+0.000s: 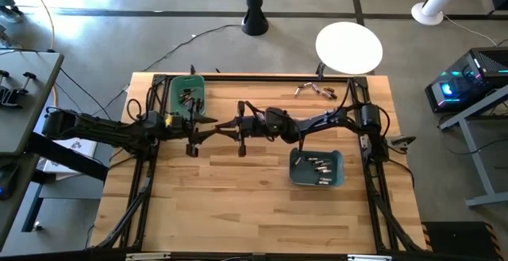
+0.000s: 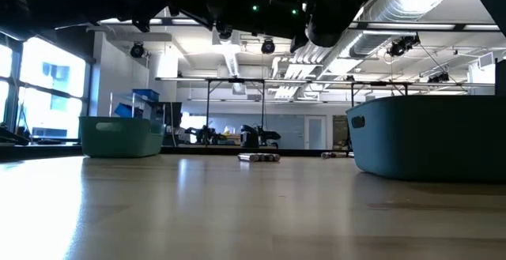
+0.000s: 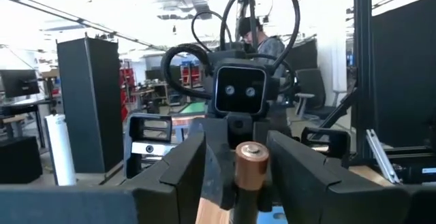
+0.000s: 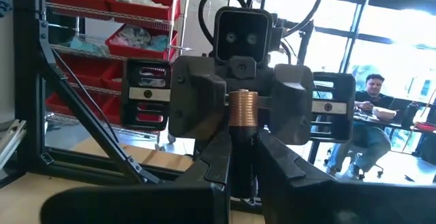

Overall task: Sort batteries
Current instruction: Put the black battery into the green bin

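Above the middle of the table my two grippers meet tip to tip. One battery (image 4: pixel 242 108), copper at its upper end and dark below, stands between them. My right gripper (image 4: pixel 242 139) (image 1: pixel 232 125) is shut on its dark part. My left gripper (image 3: pixel 237 137) (image 1: pixel 214 127) faces it, with one finger close on either side of the battery's (image 3: pixel 251 166) copper end. More batteries lie in a green bin (image 1: pixel 186 94) and a teal bin (image 1: pixel 317 168). A few loose ones (image 1: pixel 316 90) rest on the table at the far right. My right gripper pinches the battery's dark lower part (image 4: pixel 242 154) between its two fingers, coming about level from the table's right side. The battery stands about upright, copper end up, lifted clear of the table. Whether my left gripper's fingers (image 4: pixel 204 108) touch the copper end, I cannot tell.
The green bin (image 2: pixel 118 136) stands at the far left and the teal bin (image 2: pixel 431 137) right of centre. The loose batteries (image 2: pixel 259 156) lie near the far edge. A black frame runs along the table's left, far and right sides (image 1: pixel 238 77). A person sits in the room beyond.
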`<state>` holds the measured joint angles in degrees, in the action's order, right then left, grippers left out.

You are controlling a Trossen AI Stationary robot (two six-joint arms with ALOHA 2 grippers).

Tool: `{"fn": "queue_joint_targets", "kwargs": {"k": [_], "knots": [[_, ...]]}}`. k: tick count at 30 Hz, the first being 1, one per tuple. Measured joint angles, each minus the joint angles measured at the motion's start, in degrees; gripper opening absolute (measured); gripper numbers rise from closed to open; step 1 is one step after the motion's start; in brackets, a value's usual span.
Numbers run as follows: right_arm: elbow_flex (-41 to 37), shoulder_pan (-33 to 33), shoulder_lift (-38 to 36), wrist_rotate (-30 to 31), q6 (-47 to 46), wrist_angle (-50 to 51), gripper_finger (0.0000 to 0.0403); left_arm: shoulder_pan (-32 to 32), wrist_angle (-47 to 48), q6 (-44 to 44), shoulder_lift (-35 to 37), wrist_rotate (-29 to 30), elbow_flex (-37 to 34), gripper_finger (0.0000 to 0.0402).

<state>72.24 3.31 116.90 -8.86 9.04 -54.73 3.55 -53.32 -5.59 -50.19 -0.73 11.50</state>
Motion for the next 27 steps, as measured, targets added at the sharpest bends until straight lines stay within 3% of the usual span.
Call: {"fn": "queue_joint_targets", "kwargs": {"k": [18, 27], "knots": [[0.0, -0.5, 0.0, 0.8, 1.0, 0.1, 0.0027, 0.0, 3.2, -0.7, 0.4, -3.6, 0.0, 0.0055], [0.0, -0.5, 0.0, 0.9, -0.8, 0.2, 0.0040, 0.0, 4.5, -1.4, 0.5, -4.1, 0.0, 0.0045]]}}
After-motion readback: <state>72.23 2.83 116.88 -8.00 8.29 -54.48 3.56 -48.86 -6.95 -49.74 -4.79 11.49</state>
